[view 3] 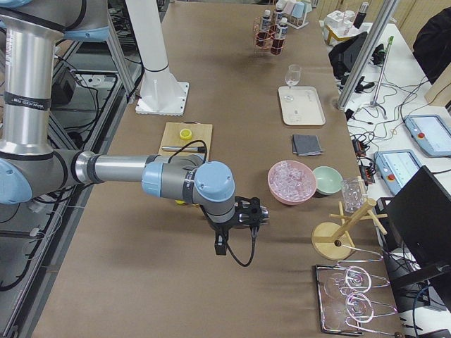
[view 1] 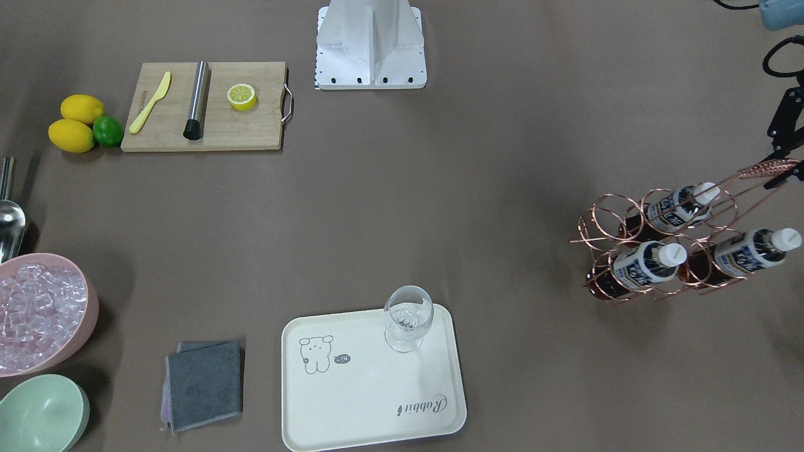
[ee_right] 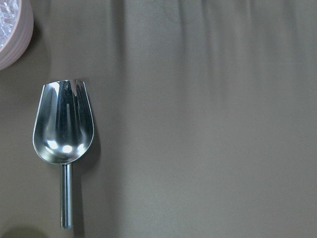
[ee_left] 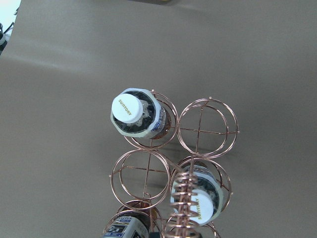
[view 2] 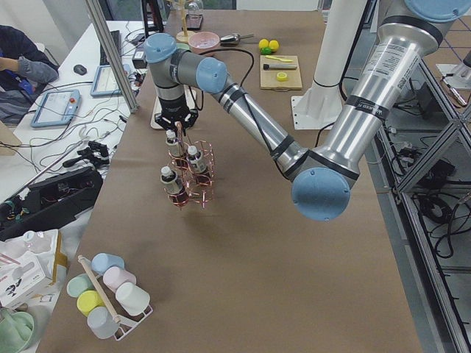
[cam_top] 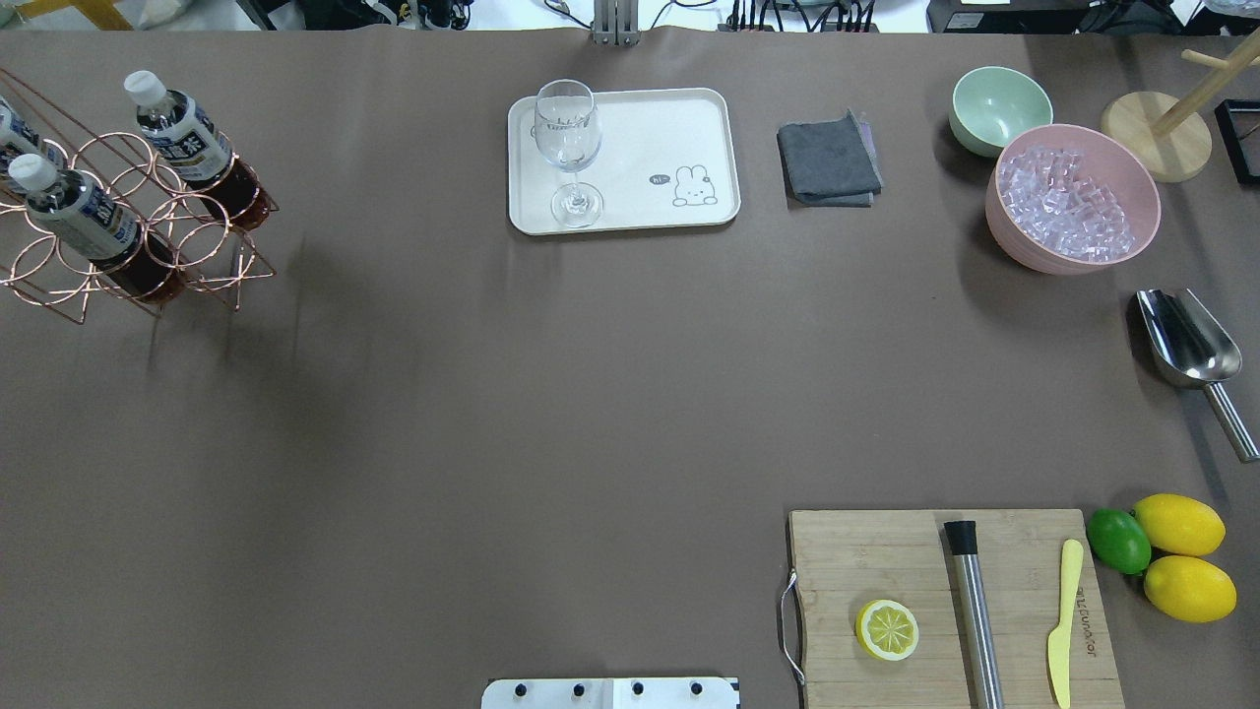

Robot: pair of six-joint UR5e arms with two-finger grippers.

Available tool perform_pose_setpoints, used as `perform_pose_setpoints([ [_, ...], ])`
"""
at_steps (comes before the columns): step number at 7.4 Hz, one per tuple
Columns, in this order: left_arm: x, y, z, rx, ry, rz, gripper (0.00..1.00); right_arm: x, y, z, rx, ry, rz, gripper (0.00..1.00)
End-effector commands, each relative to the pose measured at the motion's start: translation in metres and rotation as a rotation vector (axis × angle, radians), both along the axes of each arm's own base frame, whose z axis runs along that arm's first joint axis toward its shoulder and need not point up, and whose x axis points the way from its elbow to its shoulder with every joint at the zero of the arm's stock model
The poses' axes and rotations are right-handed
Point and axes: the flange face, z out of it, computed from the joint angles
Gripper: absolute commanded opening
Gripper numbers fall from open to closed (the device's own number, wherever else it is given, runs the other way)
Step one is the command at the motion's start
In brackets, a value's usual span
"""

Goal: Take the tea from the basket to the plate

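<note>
The brown table (cam_top: 492, 394) is laid out in separate stations, so the drink has to cross open cloth to reach its serving spot. The left arm (view 2: 250, 121) reaches far forward with its wrist turned straight down. This puts the left gripper (view 2: 179, 121) above the wire basket (view 2: 202, 184), closed on the tall handle. Its fingers are spread only a little. It appears to hold the basket, and all three bottles sit in their rings.

The right arm (view 3: 120, 169) is bent low over its own end of the table. The right gripper (view 3: 236, 215) faces down with a metal scoop (ee_right: 63, 124) below it, and its fingers are wide open.

The plate (cam_top: 679, 128) lies well apart from the left gripper, off to its right. It carries a stemmed glass (cam_top: 568, 138) at one end and has bare room beside that.

The rings hold the bottles upright with their caps up, ready for a grasp from above. The whole basket is being carried by its handle. It sits almost straight below the hand.
</note>
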Motion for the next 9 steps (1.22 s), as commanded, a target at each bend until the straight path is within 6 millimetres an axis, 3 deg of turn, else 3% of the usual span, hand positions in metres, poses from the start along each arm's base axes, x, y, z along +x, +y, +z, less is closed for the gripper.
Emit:
perform_pose_setpoints([
  [1,0.038,-0.002,-0.038,0.084,0.02,0.043,0.0,0.0,0.001,0.0,0.001,-0.001,0.0,1.0],
  [4,0.105,0.006,-0.097,0.218,0.092,0.114,0.0,0.002,0.002,-0.003,0.005,-0.001,0.006,1.0],
  [6,0.138,0.025,-0.134,0.009,0.192,-0.008,0.0,0.002,0.002,-0.003,0.005,-0.001,0.006,1.0],
  [8,0.174,0.041,-0.167,0.131,0.251,0.06,0.0,0.002,0.001,-0.003,0.006,0.0,0.007,1.0],
  [9,0.184,0.048,-0.186,0.11,0.271,0.044,0.0,0.002,0.0,-0.004,0.009,0.002,0.006,1.0],
])
